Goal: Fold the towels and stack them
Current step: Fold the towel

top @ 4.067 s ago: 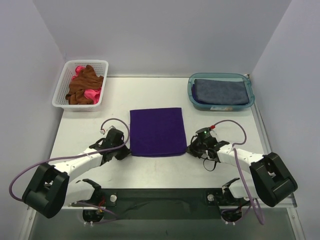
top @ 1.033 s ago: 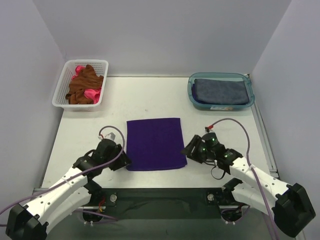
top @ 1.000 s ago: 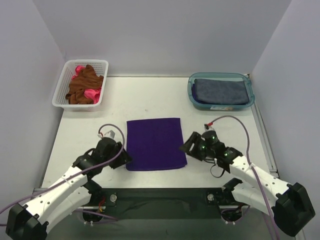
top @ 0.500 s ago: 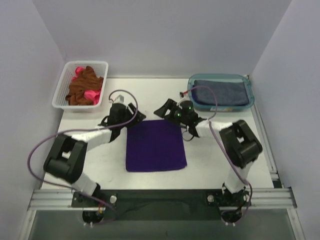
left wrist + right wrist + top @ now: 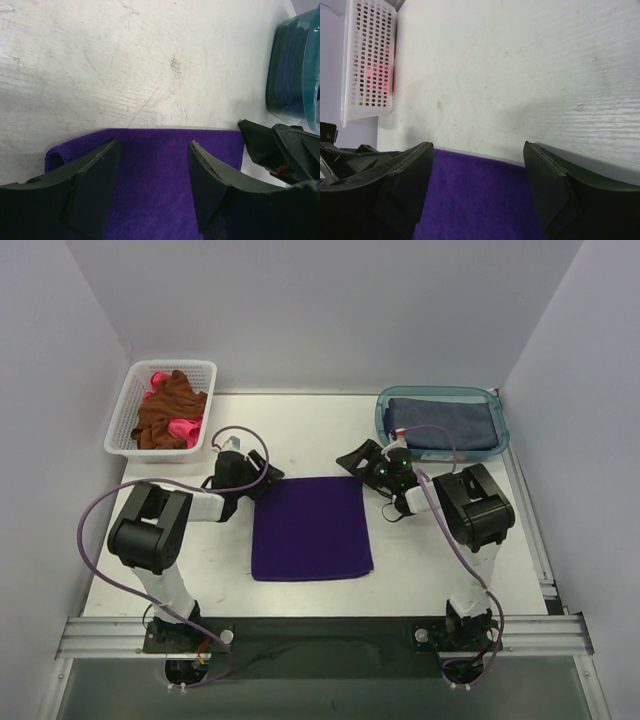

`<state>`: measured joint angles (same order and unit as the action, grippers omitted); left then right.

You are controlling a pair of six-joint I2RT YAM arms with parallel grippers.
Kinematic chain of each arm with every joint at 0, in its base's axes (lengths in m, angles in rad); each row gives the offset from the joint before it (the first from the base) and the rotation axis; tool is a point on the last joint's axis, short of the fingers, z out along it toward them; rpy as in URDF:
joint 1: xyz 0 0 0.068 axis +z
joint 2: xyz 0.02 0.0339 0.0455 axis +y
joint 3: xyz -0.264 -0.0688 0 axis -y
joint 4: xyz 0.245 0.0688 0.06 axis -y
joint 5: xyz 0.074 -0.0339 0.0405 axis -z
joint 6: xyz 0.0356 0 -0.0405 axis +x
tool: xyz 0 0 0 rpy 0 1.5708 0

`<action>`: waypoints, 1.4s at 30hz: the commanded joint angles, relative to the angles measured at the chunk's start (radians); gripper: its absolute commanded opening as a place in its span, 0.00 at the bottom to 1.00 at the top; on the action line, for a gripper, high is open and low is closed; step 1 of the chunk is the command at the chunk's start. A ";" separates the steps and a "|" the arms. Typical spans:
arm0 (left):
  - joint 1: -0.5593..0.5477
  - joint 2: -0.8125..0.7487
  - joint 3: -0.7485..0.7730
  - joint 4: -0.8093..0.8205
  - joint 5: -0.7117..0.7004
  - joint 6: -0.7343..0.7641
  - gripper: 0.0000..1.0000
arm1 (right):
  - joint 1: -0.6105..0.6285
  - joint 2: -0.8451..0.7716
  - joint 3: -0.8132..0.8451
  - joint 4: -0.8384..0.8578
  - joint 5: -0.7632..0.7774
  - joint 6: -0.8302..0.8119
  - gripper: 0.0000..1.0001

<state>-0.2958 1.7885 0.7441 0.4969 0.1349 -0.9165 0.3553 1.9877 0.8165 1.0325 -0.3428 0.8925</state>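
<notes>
From above, the purple towel (image 5: 311,528) lay flat in the middle of the table (image 5: 300,430). My left pincer (image 5: 262,472) was at its far left corner and my right pincer (image 5: 352,458) at its far right corner. The rust-brown and pink towels (image 5: 165,412) were heaped in the white basket (image 5: 128,405), and a blue-grey towel (image 5: 445,423) lay folded in the teal tub (image 5: 382,420).

In my left wrist view, the fingers (image 5: 95,185) were spread wide with nothing between them, and the far edge of the purple towel ran across the gap. At the left corner the cloth looked doubled over. I could not tell if the tips touched it.

In my right wrist view, my right pincer was also released and spread over the same edge, with the basket far behind.

I judged that the danger was in the pinch. If I closed too shallow, I could take only the upper layer or miss the cloth. If one side caught earlier or deeper than the other, the fold would come out skewed.
</notes>
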 commanded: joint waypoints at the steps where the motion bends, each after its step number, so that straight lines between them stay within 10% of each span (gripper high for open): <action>1: 0.017 -0.015 -0.012 0.049 0.025 0.025 0.67 | -0.021 -0.042 -0.022 0.037 -0.033 -0.032 0.73; 16: 0.115 -0.206 0.345 -0.654 0.018 0.516 0.62 | -0.070 -0.236 0.341 -0.998 -0.105 -0.639 0.58; 23: 0.119 -0.043 0.477 -0.811 0.140 0.754 0.60 | -0.072 -0.188 0.430 -1.138 -0.101 -0.766 0.47; 42: 0.109 0.115 0.509 -0.837 0.129 0.806 0.54 | -0.052 0.019 0.596 -1.221 -0.078 -0.830 0.42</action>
<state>-0.1810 1.8912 1.2064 -0.3206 0.2657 -0.1413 0.2962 1.9942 1.3678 -0.1555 -0.4316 0.0921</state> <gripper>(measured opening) 0.541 0.426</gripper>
